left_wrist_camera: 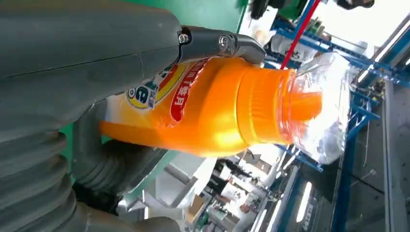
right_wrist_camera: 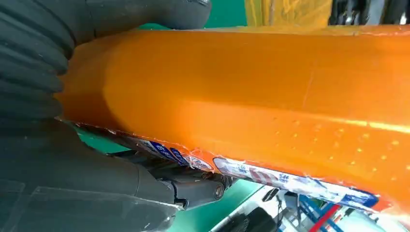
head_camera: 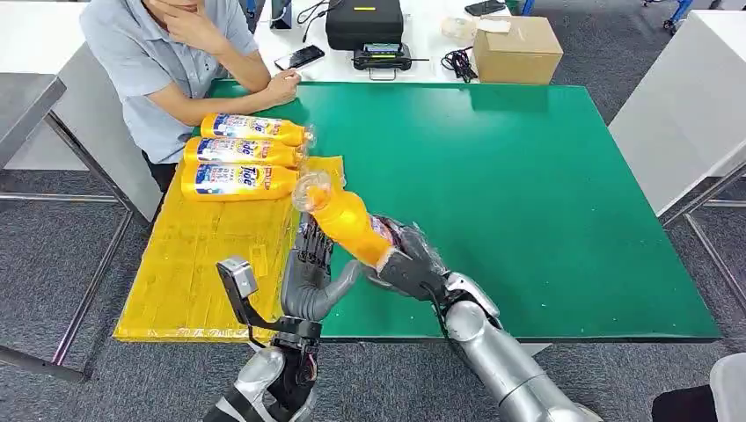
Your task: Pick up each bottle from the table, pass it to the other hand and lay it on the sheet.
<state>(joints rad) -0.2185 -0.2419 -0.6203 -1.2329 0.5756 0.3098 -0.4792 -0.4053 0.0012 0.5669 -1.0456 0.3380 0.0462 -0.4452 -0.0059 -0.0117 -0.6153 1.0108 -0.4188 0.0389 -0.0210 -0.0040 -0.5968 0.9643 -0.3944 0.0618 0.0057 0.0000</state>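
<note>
Head view shows the right hand's fingers wrapped around one bottle (head_camera: 347, 224) (left wrist view adds its plastic-wrapped cap (left_wrist_camera: 309, 104)).

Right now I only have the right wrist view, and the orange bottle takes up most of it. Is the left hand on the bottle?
Observer: The left wrist view shows the left hand open beside the bottle, not gripping it.
Operator: Which way does the cap point?
Observer: The cap, under clear wrap, points toward the yellow sheet. The right hand holds the opposite end.
Operator: What's on the sheet?
Observer: Three bottles lie side by side at its far end, near a seated person.
</note>
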